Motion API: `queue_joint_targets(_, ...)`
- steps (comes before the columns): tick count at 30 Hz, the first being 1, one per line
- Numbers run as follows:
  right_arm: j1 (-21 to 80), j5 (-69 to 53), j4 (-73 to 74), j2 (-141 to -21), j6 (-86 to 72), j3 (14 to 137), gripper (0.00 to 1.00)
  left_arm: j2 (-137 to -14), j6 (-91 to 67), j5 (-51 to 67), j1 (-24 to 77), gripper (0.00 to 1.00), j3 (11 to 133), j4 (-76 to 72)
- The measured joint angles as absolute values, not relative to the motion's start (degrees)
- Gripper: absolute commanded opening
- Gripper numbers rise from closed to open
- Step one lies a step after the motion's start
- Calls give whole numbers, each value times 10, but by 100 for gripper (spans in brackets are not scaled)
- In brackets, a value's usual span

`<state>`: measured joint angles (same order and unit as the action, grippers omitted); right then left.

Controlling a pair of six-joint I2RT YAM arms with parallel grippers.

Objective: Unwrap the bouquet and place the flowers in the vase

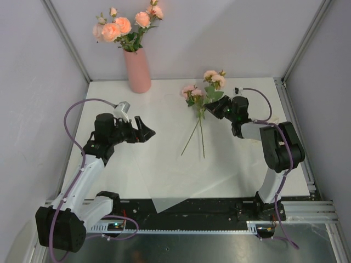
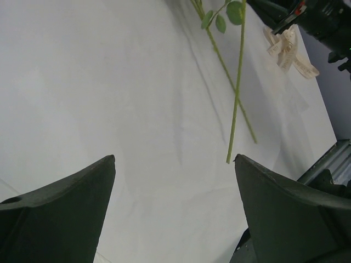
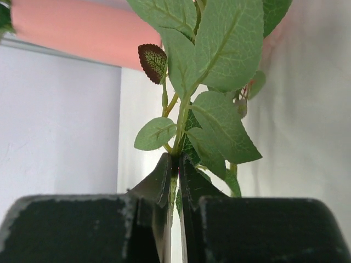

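The salmon-pink vase (image 1: 137, 70) stands at the back left of the table and holds several pink roses (image 1: 118, 27). The bouquet is unwrapped: two flowers (image 1: 204, 90) are held up over the white table, their thin stems (image 1: 196, 134) pointing toward the near edge. My right gripper (image 1: 213, 108) is shut on the two stems just below the leaves (image 3: 219, 49), its jaws pinched together on the stems (image 3: 178, 164). The vase (image 3: 82, 33) shows beyond it. My left gripper (image 1: 147, 131) hovers open and empty over the table's middle left (image 2: 174, 159), with the stem ends (image 2: 236, 98) ahead of it.
The translucent wrapping paper (image 1: 175, 181) lies spread flat across the table's near middle, one corner over the front edge. The cream ribbon (image 2: 288, 49) lies at the right beside the right arm (image 1: 279, 145). Grey walls close in the back and both sides.
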<state>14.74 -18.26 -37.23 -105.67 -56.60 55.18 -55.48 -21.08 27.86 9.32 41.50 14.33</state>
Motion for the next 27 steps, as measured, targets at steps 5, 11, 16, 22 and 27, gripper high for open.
queue_joint_targets(5,148,-204,-353,-1059,-562,529,20,-555,-210,288,94,94,415,143)
queue_joint_targets(11,145,-216,-341,-1059,-549,526,3,-561,-210,293,94,94,415,143)
queue_joint_targets(16,140,-227,-342,-1059,-538,526,11,-566,-210,300,94,94,415,143)
queue_joint_targets(22,137,-250,-353,-1059,-534,526,29,-568,-210,303,94,95,417,143)
queue_joint_targets(27,133,-277,-394,-1063,-553,526,5,-568,-210,304,94,95,418,143)
